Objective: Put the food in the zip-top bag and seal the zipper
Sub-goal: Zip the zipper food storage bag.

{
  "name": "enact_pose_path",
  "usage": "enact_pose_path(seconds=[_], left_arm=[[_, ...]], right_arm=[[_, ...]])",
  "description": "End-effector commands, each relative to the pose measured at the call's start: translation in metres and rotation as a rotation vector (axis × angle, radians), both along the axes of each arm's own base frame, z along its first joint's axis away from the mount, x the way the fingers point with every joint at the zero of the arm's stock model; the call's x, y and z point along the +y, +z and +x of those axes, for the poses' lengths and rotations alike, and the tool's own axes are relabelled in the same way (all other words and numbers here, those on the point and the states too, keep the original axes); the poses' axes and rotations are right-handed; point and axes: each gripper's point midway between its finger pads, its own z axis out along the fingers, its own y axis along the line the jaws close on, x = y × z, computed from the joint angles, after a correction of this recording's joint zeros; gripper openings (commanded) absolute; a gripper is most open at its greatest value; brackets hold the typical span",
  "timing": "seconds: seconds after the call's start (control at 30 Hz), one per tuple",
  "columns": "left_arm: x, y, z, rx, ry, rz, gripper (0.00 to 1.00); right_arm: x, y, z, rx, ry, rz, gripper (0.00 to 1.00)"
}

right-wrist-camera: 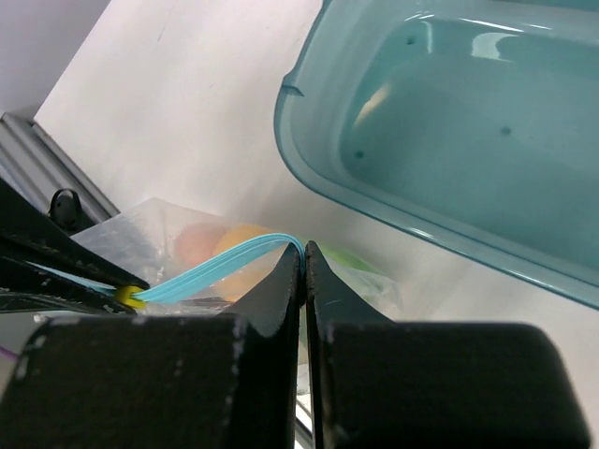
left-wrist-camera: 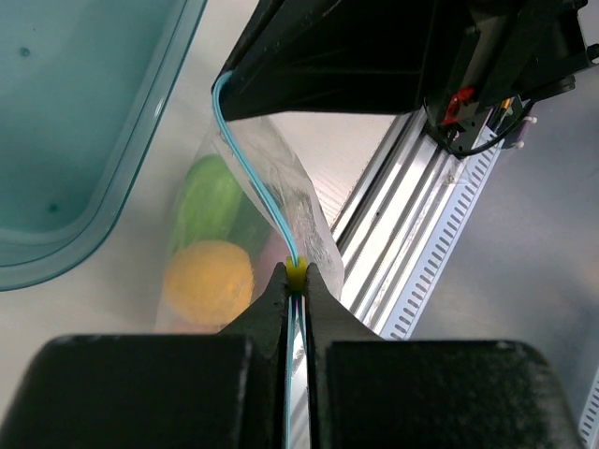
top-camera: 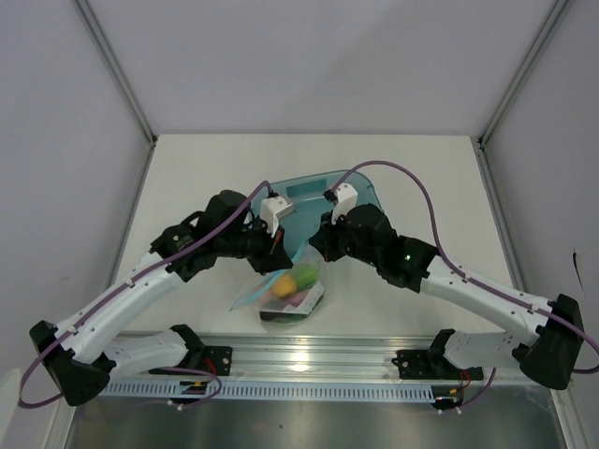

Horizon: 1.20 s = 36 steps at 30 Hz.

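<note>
Nearest, the left hand [left-wrist-camera: 296,273] and the right hand [right-wrist-camera: 303,251] each clamp the zipper [left-wrist-camera: 251,168] of the zip-top bag [left-wrist-camera: 288,192], food [left-wrist-camera: 210,281] inside, by the near edge of the worktop [top-camera: 187,178].

Left gripper [left-wrist-camera: 297,273] pinching zipper [left-wrist-camera: 257,182], bag [left-wrist-camera: 292,192] holding orange-yellow ball [left-wrist-camera: 209,281], tray [left-wrist-camera: 65,112] beside

the zipper [left-wrist-camera: 253,178] is running as a thin light teal-blue line, running on past a small yellow tab [left-wrist-camera: 297,272] between the black fingers of the left gripper [left-wrist-camera: 297,282]. the right gripper [right-wrist-camera: 304,260] is showing black too. through the clear zip-top bag [left-wrist-camera: 290,187] an orange-yellow ball [left-wrist-camera: 208,281] and a bright green chunk [left-wrist-camera: 211,201] are glowing, a pink piece [top-camera: 299,299] peeking nearer. the far tray [top-camera: 367,192] is looking translucent teal, the table [top-camera: 187,187] off-white, the cable [top-camera: 426,201] purple.
</note>
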Motion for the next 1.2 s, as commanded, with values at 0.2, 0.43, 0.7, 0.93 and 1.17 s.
enact_pose_path(seconds=[0.2,0.43,0.7,0.93,1.17], left_arm=[[0.006,-0.001,-0.023,0.056,-0.029,-0.006,0.01],[0.014,-0.004,-0.025,0.047,-0.014,0.011,0.01],[0.02,-0.007,-0.026,0.039,0.005,0.025,0.01],[0.026,-0.01,-0.027,0.033,0.021,0.037,0.01],[0.032,-0.006,-0.027,0.013,0.049,0.028,0.01]], right_arm=[[-0.06,-0.001,0.032,-0.052,-0.271,-0.038,0.0],[-0.098,-0.007,0.036,-0.05,-0.379,-0.059,0.0],[-0.132,-0.01,0.034,-0.056,-0.482,-0.095,0.0],[-0.153,-0.014,0.031,-0.045,-0.542,-0.11,0.0],[-0.171,-0.017,0.026,-0.04,-0.598,-0.128,0.0]])
